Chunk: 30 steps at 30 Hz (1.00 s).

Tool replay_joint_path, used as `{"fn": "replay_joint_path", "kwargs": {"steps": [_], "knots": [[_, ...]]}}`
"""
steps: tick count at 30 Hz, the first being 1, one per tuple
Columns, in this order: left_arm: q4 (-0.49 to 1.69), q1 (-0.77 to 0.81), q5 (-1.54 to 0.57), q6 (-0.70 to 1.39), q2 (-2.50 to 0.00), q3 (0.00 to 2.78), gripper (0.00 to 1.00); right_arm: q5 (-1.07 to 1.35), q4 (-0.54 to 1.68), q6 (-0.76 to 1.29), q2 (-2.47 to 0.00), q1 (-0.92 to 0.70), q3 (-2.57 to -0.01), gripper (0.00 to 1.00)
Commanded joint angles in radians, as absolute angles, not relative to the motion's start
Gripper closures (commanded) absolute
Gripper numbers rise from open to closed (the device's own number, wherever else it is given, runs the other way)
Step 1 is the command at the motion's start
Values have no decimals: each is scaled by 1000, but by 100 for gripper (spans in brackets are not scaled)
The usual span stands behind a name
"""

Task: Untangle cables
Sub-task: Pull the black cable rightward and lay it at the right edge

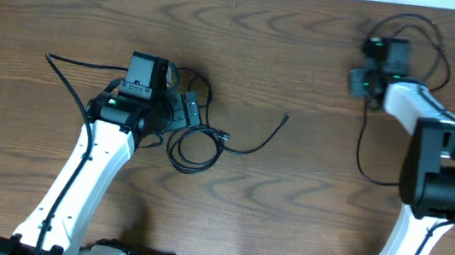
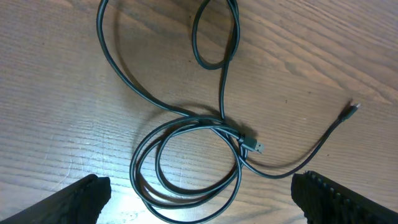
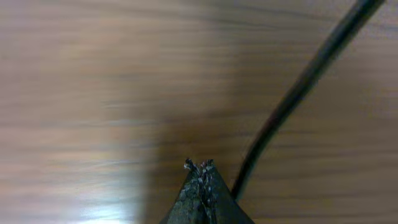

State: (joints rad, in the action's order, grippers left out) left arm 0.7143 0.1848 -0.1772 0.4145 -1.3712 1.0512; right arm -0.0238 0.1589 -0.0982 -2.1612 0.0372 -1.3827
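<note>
Black cable: coiled on tabletop, just ahead of left end effector, jaws spread, empty; tail trails rightward; left arm nearer. Right end effector: closed, gripping black cord.

looped cable on table, just right of the left gripper

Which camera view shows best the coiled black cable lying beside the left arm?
The left wrist view: the coil of the black cable, its plug and its free end are sharp and close. The overhead view shows it small, partly behind the left arm. The right wrist view does not show it.
</note>
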Motion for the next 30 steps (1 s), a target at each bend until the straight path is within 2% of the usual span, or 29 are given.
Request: {"fn": "replay_joint_path", "kwargs": {"steps": [1,10,14,20,26,30], "knots": [[718,183,-165,408,-1372,1050,1,-71,119,-113,-2196,147,-1378,99],[718,183,-165,408,-1372,1050,1,-52,-22,-101,-2196,337,-1379,99],[718,183,-165,408,-1372,1050,1,-68,-13,-73,-2193,388,-1398,99],[718,183,-165,408,-1372,1050,1,146,152,-72,-2066,401,-1456,99],[718,183,-165,408,-1372,1050,0,213,346,-67,-1809,360,-1457,99],[718,183,-165,408,-1372,1050,1,216,572,75,-1681,309,-1457,99]]}}
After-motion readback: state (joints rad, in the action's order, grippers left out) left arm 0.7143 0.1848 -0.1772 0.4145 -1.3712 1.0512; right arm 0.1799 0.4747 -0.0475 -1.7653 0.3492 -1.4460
